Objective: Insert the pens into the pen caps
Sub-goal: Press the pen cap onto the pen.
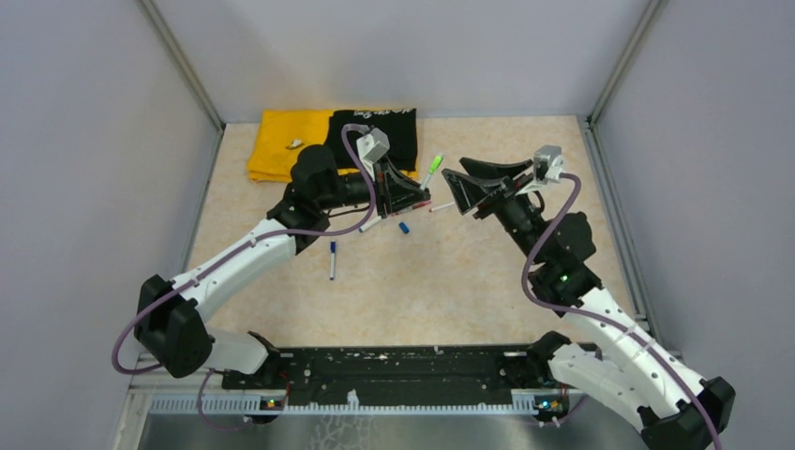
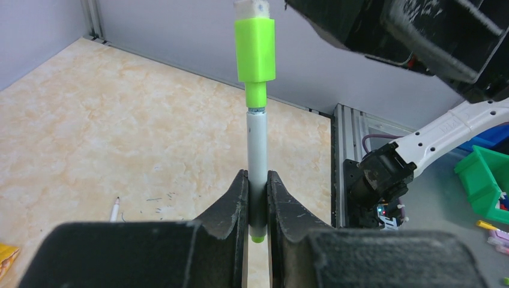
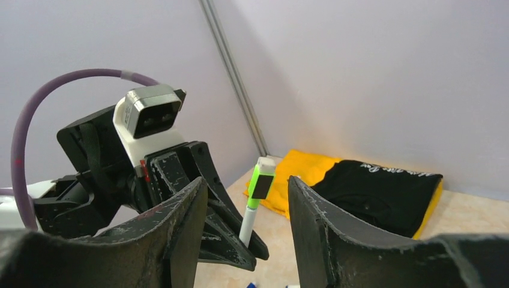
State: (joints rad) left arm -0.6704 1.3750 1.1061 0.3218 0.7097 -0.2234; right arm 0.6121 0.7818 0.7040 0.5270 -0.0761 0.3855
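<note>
My left gripper point(image 1: 411, 194) is shut on a white pen point(image 2: 257, 156), gripping its lower barrel, with the pen's green end just behind the pads. A bright green cap point(image 2: 255, 51) sits on the pen's far end; the capped pen point(image 1: 431, 171) points toward the back. My right gripper point(image 1: 461, 190) is open and empty, facing the left one from the right. In the right wrist view the pen point(image 3: 247, 219) and its cap point(image 3: 262, 181) stand between my open fingers point(image 3: 303, 210), beyond them. On the table lie a blue pen point(image 1: 332, 260), a blue cap point(image 1: 404, 227) and two white pens point(image 1: 370, 225) point(image 1: 441, 207).
A yellow cloth point(image 1: 281, 141) with a black cloth point(image 1: 398, 131) on it lies at the back left. Grey walls close in the back and both sides. A loose red pen point(image 2: 114, 210) lies on the table. A green bin point(image 2: 483, 180) stands off the table's edge.
</note>
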